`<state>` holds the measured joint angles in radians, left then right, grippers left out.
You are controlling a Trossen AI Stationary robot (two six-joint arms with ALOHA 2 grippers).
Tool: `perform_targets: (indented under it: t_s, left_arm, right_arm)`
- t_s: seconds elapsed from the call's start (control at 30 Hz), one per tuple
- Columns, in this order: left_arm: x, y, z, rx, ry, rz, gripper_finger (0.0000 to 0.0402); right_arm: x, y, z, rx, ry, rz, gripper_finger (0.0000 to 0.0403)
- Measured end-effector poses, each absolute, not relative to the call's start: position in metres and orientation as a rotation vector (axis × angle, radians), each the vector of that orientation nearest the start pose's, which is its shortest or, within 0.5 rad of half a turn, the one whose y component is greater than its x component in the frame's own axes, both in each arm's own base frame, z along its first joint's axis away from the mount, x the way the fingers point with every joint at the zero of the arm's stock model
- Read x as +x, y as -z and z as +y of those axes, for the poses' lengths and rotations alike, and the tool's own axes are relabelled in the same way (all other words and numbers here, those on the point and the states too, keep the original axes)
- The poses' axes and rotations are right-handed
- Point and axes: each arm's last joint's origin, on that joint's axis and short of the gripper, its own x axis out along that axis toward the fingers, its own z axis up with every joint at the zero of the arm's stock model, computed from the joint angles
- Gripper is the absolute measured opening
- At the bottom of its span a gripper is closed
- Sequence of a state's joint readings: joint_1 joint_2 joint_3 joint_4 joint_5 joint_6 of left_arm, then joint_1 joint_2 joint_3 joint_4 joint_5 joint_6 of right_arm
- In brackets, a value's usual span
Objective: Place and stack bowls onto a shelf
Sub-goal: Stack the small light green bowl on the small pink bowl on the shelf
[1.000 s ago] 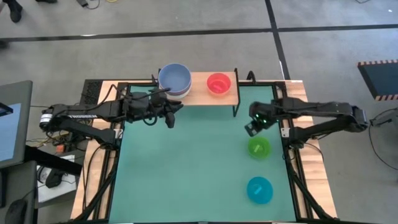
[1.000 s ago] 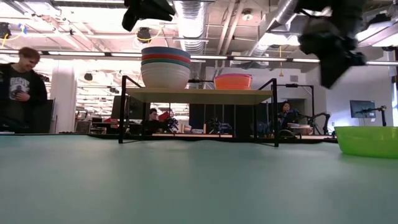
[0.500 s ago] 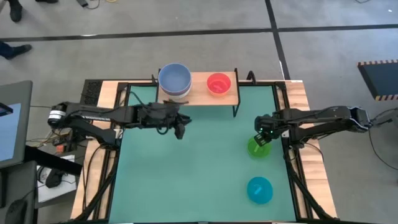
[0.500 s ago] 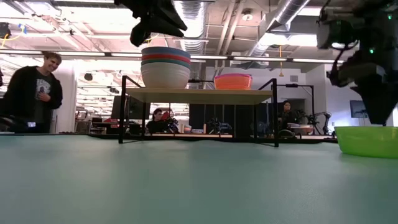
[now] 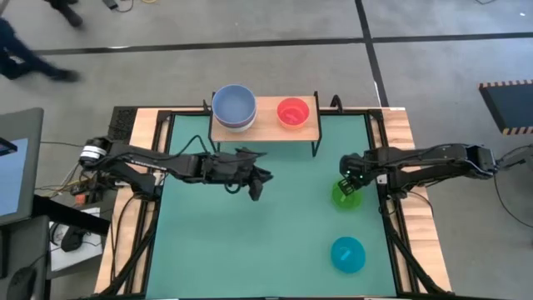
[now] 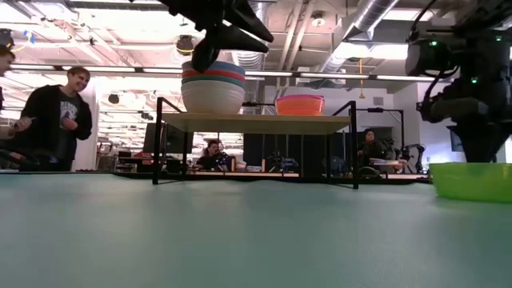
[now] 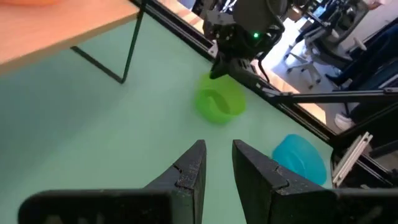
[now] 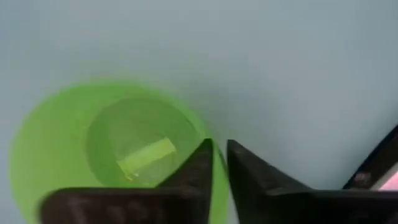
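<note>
The right gripper (image 5: pixel 351 186) pinches the rim of the green bowl (image 5: pixel 345 198) near the table's right edge, fingers nearly closed, and should grip firmly before lifting toward the shelf (image 5: pixel 310 130); the left gripper (image 5: pixel 257 185) hovers mid-table, narrowly open and empty.

The shelf (image 5: pixel 265 125) stands at the far edge of my table (image 5: pixel 250 242) — a stack of bowls (image 5: pixel 234 107) on its left end, two nested bowls (image 5: pixel 292 112) on its right. Two more bowls (image 5: pixel 346 198) (image 5: pixel 348 254) sit along the right edge.
</note>
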<state>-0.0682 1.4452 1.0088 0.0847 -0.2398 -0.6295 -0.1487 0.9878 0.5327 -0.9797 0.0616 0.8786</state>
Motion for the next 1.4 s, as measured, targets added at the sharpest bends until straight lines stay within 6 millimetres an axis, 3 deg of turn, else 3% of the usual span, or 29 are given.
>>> perform_targets:
  t_s: [0.07, 0.3, 0.47, 0.7, 0.97, 1.2, 1.4]
  left_arm:
    - [0.324, -0.286, -0.016, -0.549, -0.269, 0.269, 0.0068]
    - [0.328, -0.302, -0.017, -0.505, -0.249, 0.225, 0.0093]
    - [0.328, -0.305, -0.016, -0.474, -0.267, 0.219, 0.0113]
    - [0.328, -0.306, -0.013, -0.472, -0.277, 0.209, 0.0122]
    - [0.329, -0.309, -0.011, -0.471, -0.275, 0.18, 0.0122]
    - [0.329, -0.31, -0.01, -0.469, -0.299, 0.167, 0.0122]
    - [0.328, -0.312, -0.011, -0.465, -0.292, 0.153, 0.0122]
  right_arm:
    - [0.136, -0.175, -0.023, 0.769, 0.785, 1.229, 0.0023]
    - [0.152, -0.179, -0.025, 0.807, 0.722, 1.059, 0.0035]
    - [0.17, -0.192, -0.021, 0.846, 0.626, 0.888, 0.0021]
    - [0.194, -0.227, -0.016, 0.827, 0.532, 0.628, 0.0021]
    - [0.214, -0.279, -0.018, 0.644, 0.563, 0.498, 0.0021]
    - [0.229, -0.332, -0.048, 0.473, 0.713, 0.396, 0.0021]
    - [0.237, -0.353, -0.091, 0.386, 0.836, 0.401, 0.0021]
